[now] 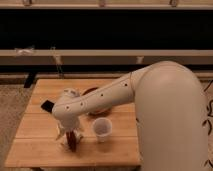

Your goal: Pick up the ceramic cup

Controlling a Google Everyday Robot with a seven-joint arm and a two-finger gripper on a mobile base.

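The ceramic cup (102, 128) is a small white handleless cup. It stands upright on the wooden table (35, 145), right of centre near the front. My gripper (69, 139) points down at the table just left of the cup, about a cup's width away. The white arm (150, 95) reaches in from the right and crosses above the table. Something dark shows at the gripper's tip; I cannot tell what it is.
A dark reddish-brown round dish (95, 95) sits behind the cup, partly hidden by the arm. A flat black object (47, 106) lies at the left. A crumpled white thing (70, 93) lies at the back left. A low shelf and rail run behind the table.
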